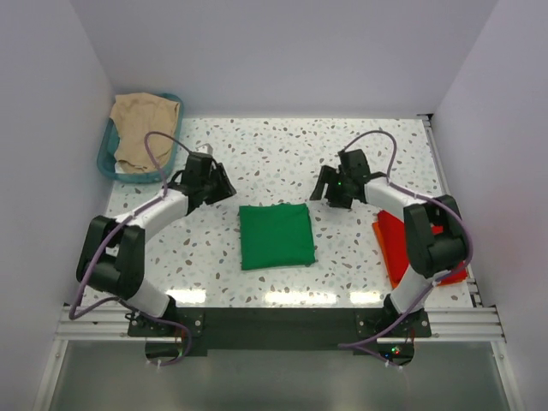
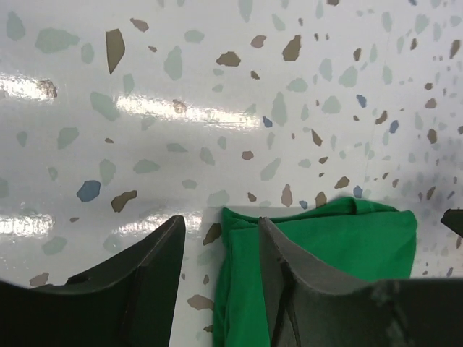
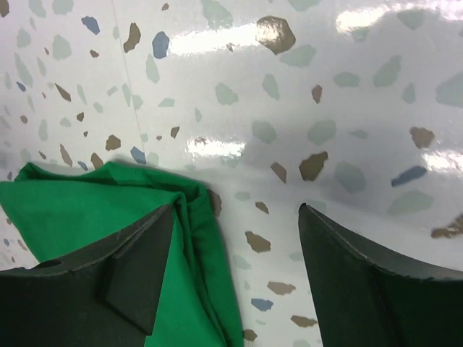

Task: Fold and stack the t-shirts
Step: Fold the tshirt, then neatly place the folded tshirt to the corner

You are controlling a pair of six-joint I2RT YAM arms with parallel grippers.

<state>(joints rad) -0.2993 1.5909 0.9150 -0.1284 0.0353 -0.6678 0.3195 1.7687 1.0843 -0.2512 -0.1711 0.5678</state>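
I find the green shirt [image 1: 276, 237] folded square at mid-frame on the surface [image 1: 282, 154]. The red shirt [image 1: 394, 244] lies at lower right, partly behind the right arm. Left claw [image 2: 221, 228] and right claw [image 3: 236, 213] stand apart, empty, near the green shirt's upper corners

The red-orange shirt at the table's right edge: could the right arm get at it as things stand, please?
Probably, though awkwardly: the red-orange shirt lies partly under that arm's own elbow; the right gripper is open and empty.
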